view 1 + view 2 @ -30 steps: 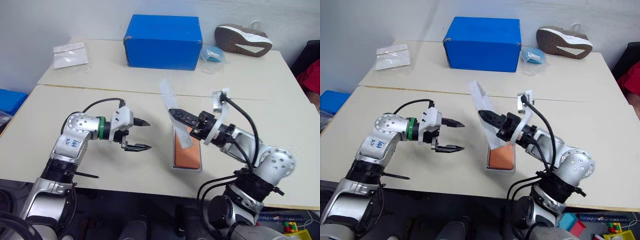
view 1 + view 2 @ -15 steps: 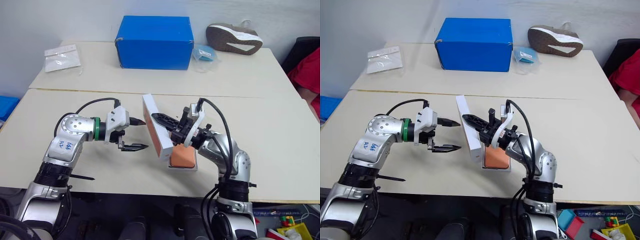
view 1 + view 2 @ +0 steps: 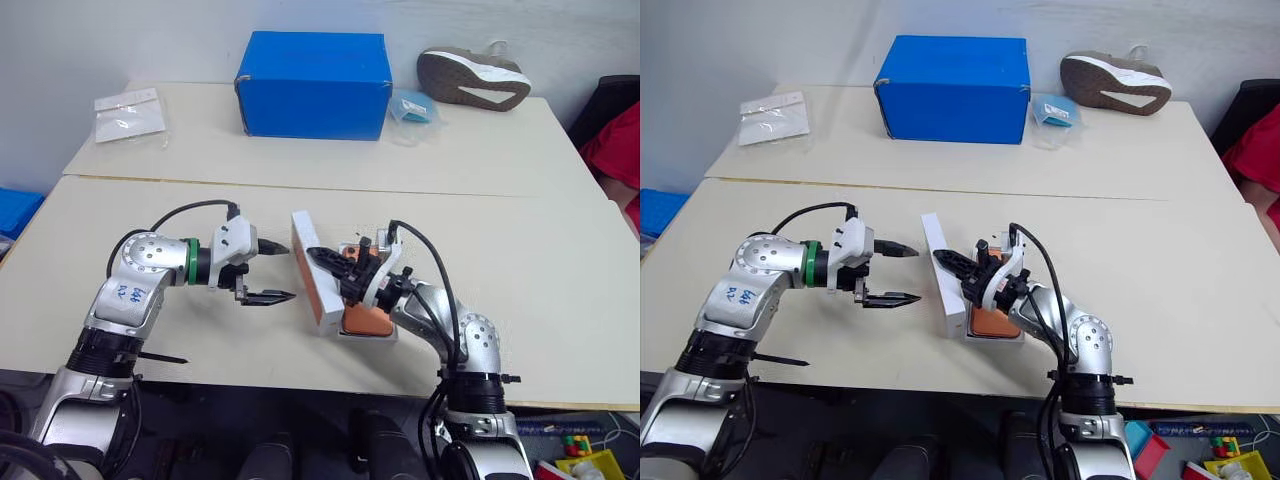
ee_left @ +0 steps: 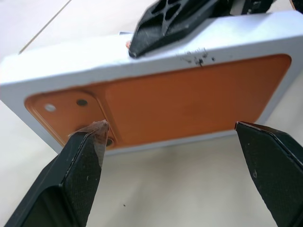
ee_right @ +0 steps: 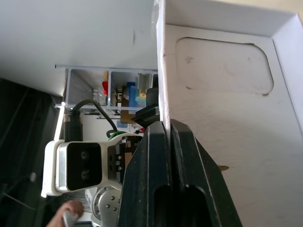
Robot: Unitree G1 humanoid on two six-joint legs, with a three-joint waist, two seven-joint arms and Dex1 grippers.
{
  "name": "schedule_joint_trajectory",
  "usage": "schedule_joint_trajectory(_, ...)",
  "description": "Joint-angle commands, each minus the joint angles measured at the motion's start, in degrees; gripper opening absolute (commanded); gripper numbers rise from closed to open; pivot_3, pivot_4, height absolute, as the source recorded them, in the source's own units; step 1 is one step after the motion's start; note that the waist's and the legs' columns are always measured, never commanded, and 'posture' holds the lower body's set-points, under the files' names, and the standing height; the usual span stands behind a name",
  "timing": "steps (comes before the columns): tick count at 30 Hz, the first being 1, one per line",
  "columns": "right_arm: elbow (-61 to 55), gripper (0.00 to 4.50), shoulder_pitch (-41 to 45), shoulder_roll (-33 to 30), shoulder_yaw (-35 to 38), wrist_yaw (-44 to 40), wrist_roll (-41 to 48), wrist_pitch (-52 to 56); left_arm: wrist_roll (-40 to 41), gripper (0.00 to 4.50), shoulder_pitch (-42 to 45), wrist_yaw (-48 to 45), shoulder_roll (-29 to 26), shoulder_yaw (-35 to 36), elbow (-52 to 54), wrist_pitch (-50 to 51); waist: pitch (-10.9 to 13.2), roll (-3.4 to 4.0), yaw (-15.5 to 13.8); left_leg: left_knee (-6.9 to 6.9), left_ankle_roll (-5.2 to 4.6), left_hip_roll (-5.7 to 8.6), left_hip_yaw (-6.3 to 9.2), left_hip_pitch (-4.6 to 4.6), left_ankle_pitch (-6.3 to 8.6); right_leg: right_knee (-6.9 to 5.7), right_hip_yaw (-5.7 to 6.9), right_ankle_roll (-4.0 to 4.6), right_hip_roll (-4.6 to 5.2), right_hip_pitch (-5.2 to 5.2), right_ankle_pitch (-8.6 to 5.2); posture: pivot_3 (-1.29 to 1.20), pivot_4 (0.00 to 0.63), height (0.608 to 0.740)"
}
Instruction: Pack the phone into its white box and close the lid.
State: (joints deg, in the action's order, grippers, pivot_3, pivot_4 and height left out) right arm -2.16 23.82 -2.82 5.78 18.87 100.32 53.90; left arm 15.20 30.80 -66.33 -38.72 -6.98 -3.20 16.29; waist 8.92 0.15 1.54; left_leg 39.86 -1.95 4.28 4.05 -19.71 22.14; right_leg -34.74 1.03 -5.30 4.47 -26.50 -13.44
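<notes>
My right gripper point(image 3: 314, 253) is shut on one long wall of the lid point(image 3: 305, 255), holding it on edge just left of the white box point(image 3: 388, 333). The phone point(image 3: 366, 320) lies orange in that box near the table's front edge. In the left wrist view the lid's outer face point(image 4: 180, 94) carries the printed orange phone, with my right fingers point(image 4: 175, 19) over its upper wall. The right wrist view looks into the lid's white inside point(image 5: 227, 118). My left gripper point(image 3: 288, 270) stands open just left of the lid, apart from it.
A big blue box point(image 3: 314, 84) stands on the far table, with a shoe point(image 3: 470, 80) and a small blue packet point(image 3: 410, 105) to its right. A clear plastic bag point(image 3: 127, 112) lies at the far left. A seam point(image 3: 450, 192) runs between the two tables.
My right gripper has come down and rolled, bringing the lid from a high tilt to standing on edge close beside the box. The left gripper has stayed put, open.
</notes>
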Motion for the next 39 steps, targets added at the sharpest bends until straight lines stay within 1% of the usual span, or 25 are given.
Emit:
schedule_joint_trajectory(1, -1.7, 0.42, -1.3, -1.0, -0.8, -2.7, -2.1, 0.3, -0.8, 4.50, -0.1, -0.1, 0.3, -0.7, 0.5, -1.1, 0.0, 0.00, -0.1, 0.00, 0.00, 0.00, 0.01, -0.01, 0.00, 0.01, 0.00, 0.00, 0.00, 0.00, 0.00, 0.00, 0.150, 0.740)
schedule_joint_trajectory(2, -2.1, 0.63, -1.6, -1.1, -0.8, -3.2, -1.9, 0.2, -1.5, 4.50, 0.1, 0.2, 0.9, -1.4, -0.2, -1.8, 0.0, 0.00, -0.2, 0.00, 0.00, 0.00, 0.01, -0.01, 0.00, 0.01, 0.00, 0.00, 0.01, 0.01, 0.00, 0.00, 0.150, 0.740)
schedule_joint_trajectory(7, -3.5, 2.29, -2.6, -2.3, -1.2, -4.8, -2.5, 0.5, -4.7, 4.50, 2.7, 2.7, 4.7, -3.7, -5.2, -3.5, 0.0, -0.01, -0.5, 0.02, 0.00, 0.01, 0.00, -0.05, 0.00, 0.11, 0.00, 0.00, 0.01, 0.01, 0.00, 0.00, 0.150, 0.740)
schedule_joint_trajectory(10, -5.2, 3.40, -3.3, -4.2, -1.7, -6.1, -2.9, 1.6, -4.0, 3.84, 3.4, 2.1, 6.2, -3.5, -6.5, -4.1, 0.0, -0.01, -0.4, 0.04, 0.00, 0.01, 0.00, -0.09, 0.00, 0.12, 0.01, 0.00, 0.00, -0.02, 0.00, 0.00, 0.150, 0.740)
schedule_joint_trajectory(12, -7.7, 4.09, -4.1, -6.6, -1.9, -7.3, -2.4, 3.0, -3.2, 3.25, 3.7, 1.5, 6.8, -3.3, -6.8, -4.1, 0.0, 0.00, -0.4, 0.04, 0.00, 0.00, 0.00, -0.12, 0.00, 0.12, 0.02, 0.00, 0.00, -0.04, 0.00, 0.00, 0.150, 0.740)
schedule_joint_trajectory(16, -10.7, 4.13, -4.9, -9.8, -1.8, -8.0, -0.9, 3.4, -2.8, 1.84, 4.0, 0.4, 7.2, -3.0, -7.3, -4.7, 0.0, -0.01, -0.4, 0.08, 0.00, 0.00, 0.00, -0.15, 0.00, 0.20, 0.02, 0.00, 0.02, -0.03, 0.00, 0.00, 0.150, 0.740)
schedule_joint_trajectory(20, -13.4, 4.13, -5.4, -13.4, -1.7, -9.0, 0.0, 3.8, -2.7, 0.59, 4.6, -0.5, 7.6, -3.1, -7.9, -5.5, 0.0, -0.01, -0.5, 0.08, 0.00, -0.02, 0.00, -0.18, 0.00, 0.27, 0.03, 0.00, 0.01, -0.02, 0.00, 0.00, 0.150, 0.740)
schedule_joint_trajectory(22, -17.2, 4.13, -6.4, -18.7, -0.3, -10.9, 1.0, 5.2, -2.8, 0.03, 5.3, -0.7, 8.3, -3.3, -8.3, -5.8, 0.0, -0.01, -1.0, 0.10, -0.01, -0.01, 0.00, -0.24, 0.00, 0.31, 0.03, 0.00, 0.02, -0.03, 0.00, 0.00, 0.150, 0.740)
schedule_joint_trajectory(25, -20.9, 4.13, -8.0, -24.7, 0.8, -13.5, 2.5, 5.5, -3.0, 0.03, 5.9, -0.9, 9.2, -3.5, -8.8, -6.1, 0.0, -0.02, -1.9, 0.20, -0.05, -0.01, 0.05, -0.45, -0.01, 0.59, 0.09, -0.07, 0.04, -0.04, 0.04, 0.00, 0.150, 0.740)
schedule_joint_trajectory(26, -23.8, 4.13, -9.7, -29.2, 2.8, -17.5, 0.9, 7.1, -3.2, 0.03, 6.4, -0.9, 9.8, -3.9, -9.3, -6.4, 0.0, -0.02, -2.0, 0.20, -0.06, 0.00, 0.04, -0.45, -0.01, 0.66, 0.08, -0.12, 0.03, 0.00, 0.07, 0.00, 0.150, 0.740)
schedule_joint_trajectory(28, -29.4, 4.13, -13.0, -37.3, 6.5, -25.4, -3.9, 8.8, -3.6, 0.03, 7.3, -1.2, 10.9, -4.6, -10.2, -7.1, 0.0, 0.04, -3.1, 0.21, -0.13, 0.01, 0.04, -0.51, -0.01, 0.75, 0.10, -0.15, 0.06, 0.00, 0.09, 0.00, 0.150, 0.740)
schedule_joint_trajectory(29, -32.2, 4.13, -14.8, -41.0, 8.1, -29.8, -8.1, 8.3, -3.9, 0.03, 7.8, -1.4, 11.5, -5.0, -10.7, -7.5, 0.0, 0.03, -3.2, 0.21, -0.17, 0.01, 0.04, -0.53, 0.00, 0.81, 0.11, -0.19, 0.06, 0.02, 0.10, 0.00, 0.150, 0.740)
schedule_joint_trajectory(30, -34.2, 4.13, -16.0, -43.5, 9.0, -33.4, -12.0, 6.9, -4.1, 0.03, 8.1, -1.6, 11.9, -5.2, -11.2, -7.9, 0.0, 0.03, -3.2, 0.23, -0.22, 0.01, 0.03, -0.54, 0.02, 0.86, 0.11, -0.22, 0.05, 0.04, 0.12, 0.00, 0.150, 0.740)
schedule_joint_trajectory(32, -36.7, 4.13, -18.7, -47.0, 11.5, -39.3, -19.0, 3.3, -4.7, 0.03, 8.8, -2.0, 12.8, -5.9, -12.4, -9.1, 0.0, -0.06, -3.2, 0.23, -0.27, 0.01, -0.02, -0.54, 0.05, 0.90, 0.07, -0.29, 0.04, 0.08, 0.16, 0.00, 0.150, 0.740)
schedule_joint_trajectory(35, -38.6, 4.13, -22.2, -50.5, 14.5, -46.4, -27.6, -1.4, -5.1, 0.03, 10.0, -2.4, 14.5, -6.7, -14.3, -10.3, 0.0, -0.08, -3.1, 0.26, -0.30, 0.02, -0.09, -0.52, 0.05, 0.91, 0.03, -0.35, 0.04, 0.12, 0.20, 0.00, 0.150, 0.740)
schedule_joint_trajectory(39, -40.2, 4.13, -26.5, -53.7, 15.1, -53.9, -38.5, -7.1, -5.6, 0.03, 11.9, -2.7, 17.4, -8.0, -16.2, -11.5, 0.0, -0.09, -3.2, 0.26, -0.30, 0.03, -0.13, -0.50, 0.05, 0.91, 0.01, -0.36, 0.03, 0.11, 0.20, 0.00, 0.150, 0.740)
